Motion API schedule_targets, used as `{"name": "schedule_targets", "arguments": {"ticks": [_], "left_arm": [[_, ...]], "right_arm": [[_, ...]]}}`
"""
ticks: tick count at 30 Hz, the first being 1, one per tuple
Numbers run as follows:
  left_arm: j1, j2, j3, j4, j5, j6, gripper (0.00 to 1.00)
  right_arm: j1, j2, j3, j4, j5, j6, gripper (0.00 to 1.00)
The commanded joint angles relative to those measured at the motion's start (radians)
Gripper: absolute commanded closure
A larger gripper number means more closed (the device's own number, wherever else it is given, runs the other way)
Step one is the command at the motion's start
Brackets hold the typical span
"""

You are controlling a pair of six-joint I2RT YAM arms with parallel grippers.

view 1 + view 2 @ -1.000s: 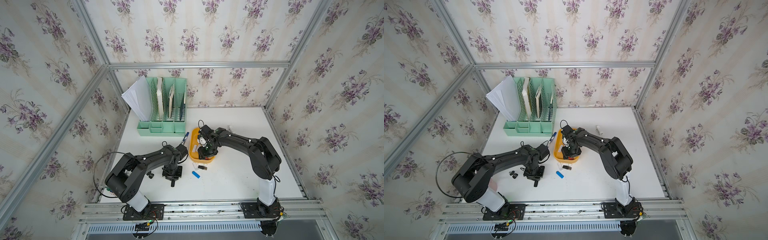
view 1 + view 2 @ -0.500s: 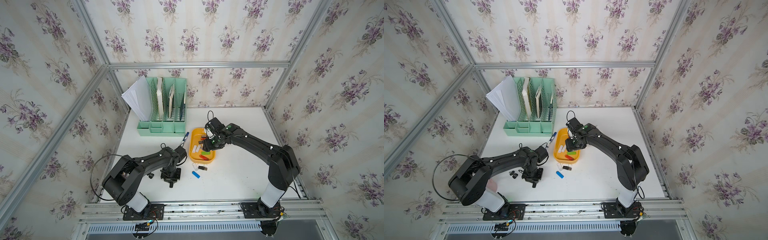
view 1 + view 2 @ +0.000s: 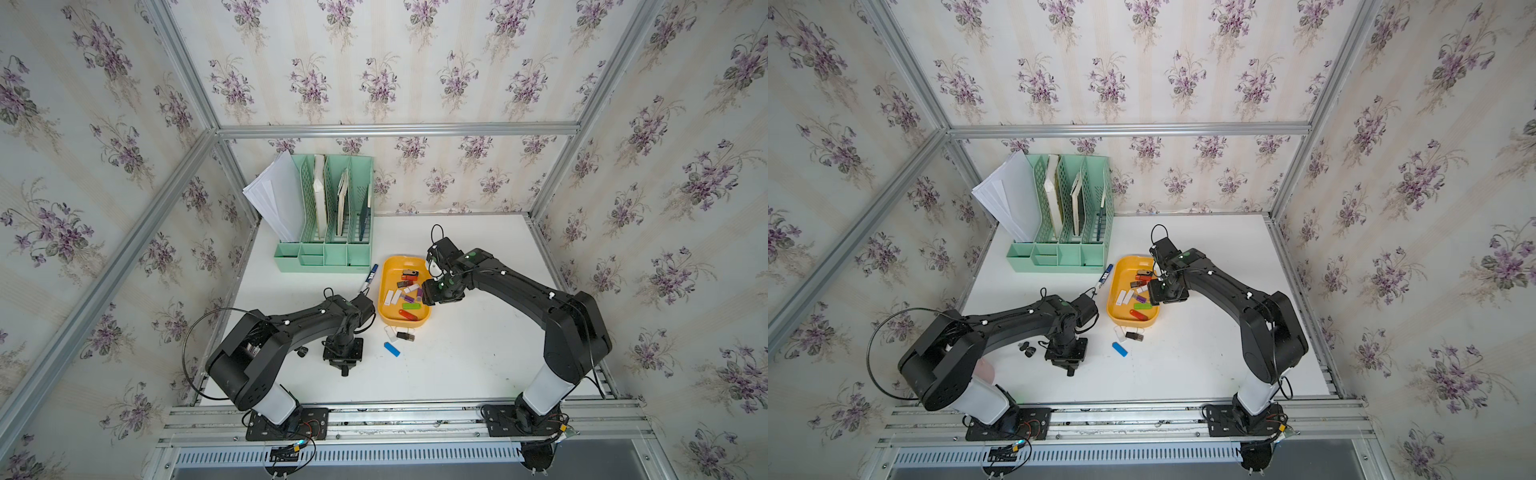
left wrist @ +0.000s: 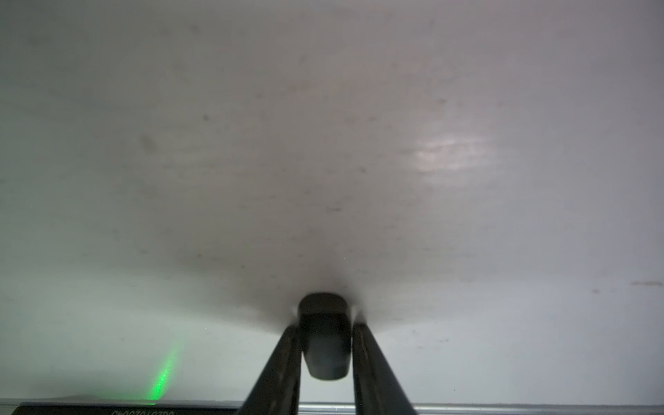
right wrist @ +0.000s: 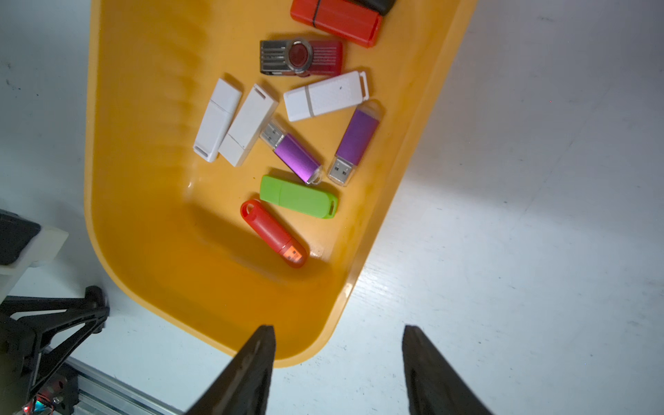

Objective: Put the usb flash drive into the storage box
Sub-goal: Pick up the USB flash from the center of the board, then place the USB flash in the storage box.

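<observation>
Storage box [image 3: 395, 266] sits on the white table [image 3: 478, 353], already holding many drives. Right hand [image 5: 337, 330] hovers open and empty over the box's right rim; left hand [image 4: 326, 326] pinches a small dark piece [image 4: 325, 352] against the table, whether a drive I cannot tell. Three flash drives [image 3: 405, 336] lie loose just beside the box's near end. I would take the blue drive [image 3: 391, 349] first: it lies apart from the others, so straddle its narrow width, close squarely, lift above the rim, release low over bare floor.
</observation>
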Motion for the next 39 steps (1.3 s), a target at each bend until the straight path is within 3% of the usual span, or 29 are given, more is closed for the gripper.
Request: {"name": "schedule_targets", "arguments": {"ticks": [1,8,16,22,32,39], "left_arm": [[-0.002,-0.004,-0.012,0.017,-0.006,-0.012,0.71],[-0.001,-0.043,0.050,-0.051,-0.048,0.005,0.74],[0.001,-0.027,0.272,-0.174,-0.101,0.069,0.74],[0.007,0.121,0.572,-0.247,-0.136,0.172,0.74],[0.016,0.459,1.081,-0.344,-0.156,0.317,0.73],[0.018,0.611,1.255,-0.341,-0.161,0.366,0.73]], "right_arm": [[-0.001,-0.015,0.003,-0.014,0.002,-0.006,0.39],[-0.001,-0.051,-0.032,-0.007,0.008,0.012,0.39],[-0.026,-0.088,-0.075,0.007,0.045,0.057,0.39],[-0.122,-0.170,-0.151,0.033,0.047,0.109,0.39],[-0.146,-0.276,-0.220,0.009,0.057,0.129,0.39],[-0.158,-0.325,-0.244,-0.002,0.064,0.139,0.39]]}}
